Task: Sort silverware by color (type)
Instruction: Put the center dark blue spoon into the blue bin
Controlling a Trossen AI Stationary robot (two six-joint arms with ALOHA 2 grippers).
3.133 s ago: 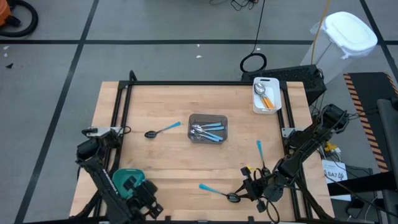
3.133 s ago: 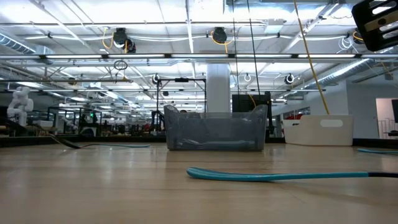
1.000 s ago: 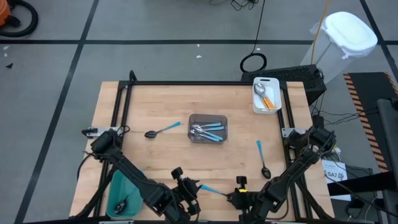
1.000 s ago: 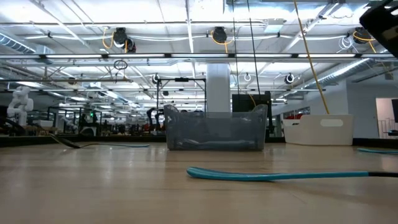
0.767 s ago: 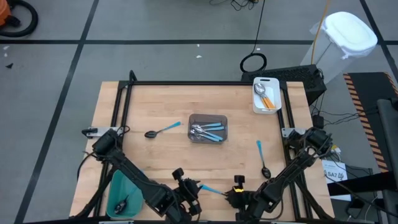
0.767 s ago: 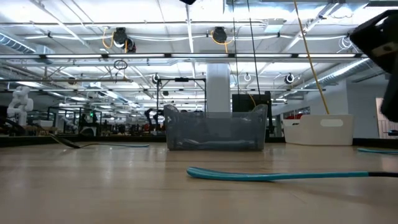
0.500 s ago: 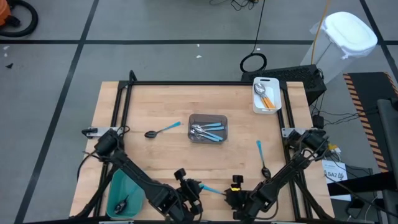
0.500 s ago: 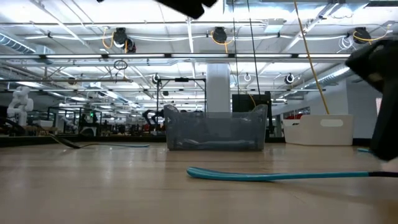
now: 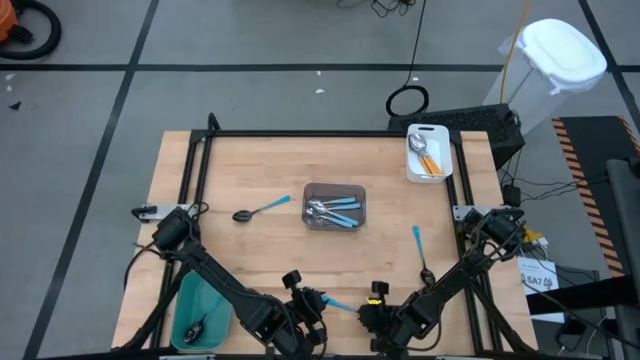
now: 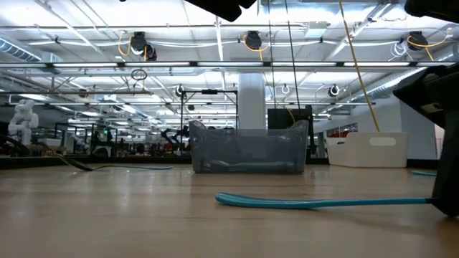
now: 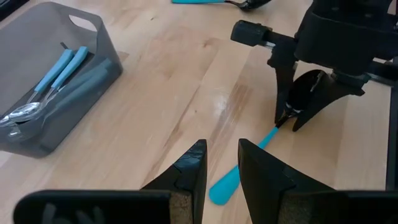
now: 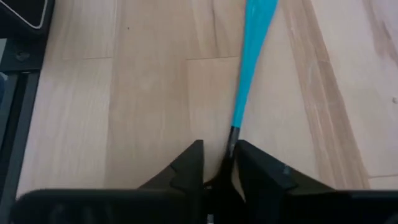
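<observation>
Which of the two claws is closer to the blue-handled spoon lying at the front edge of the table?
Right. The right gripper straddles the spoon at its dark bowl end. The left gripper hovers well above the blue handle, apparently not touching.

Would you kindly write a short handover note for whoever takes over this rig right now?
Left claw: open, empty, over the handle tip of the front spoon.
Right claw: down at that spoon's dark bowl end; grip unclear.
Sorted: silver spoons in the grey bin, orange-handled ones in the white tray, one black spoon in the teal bin.
Left: the front spoon, plus two loose black-bowled spoons, one left of the grey bin, one near the table's right edge.
</observation>
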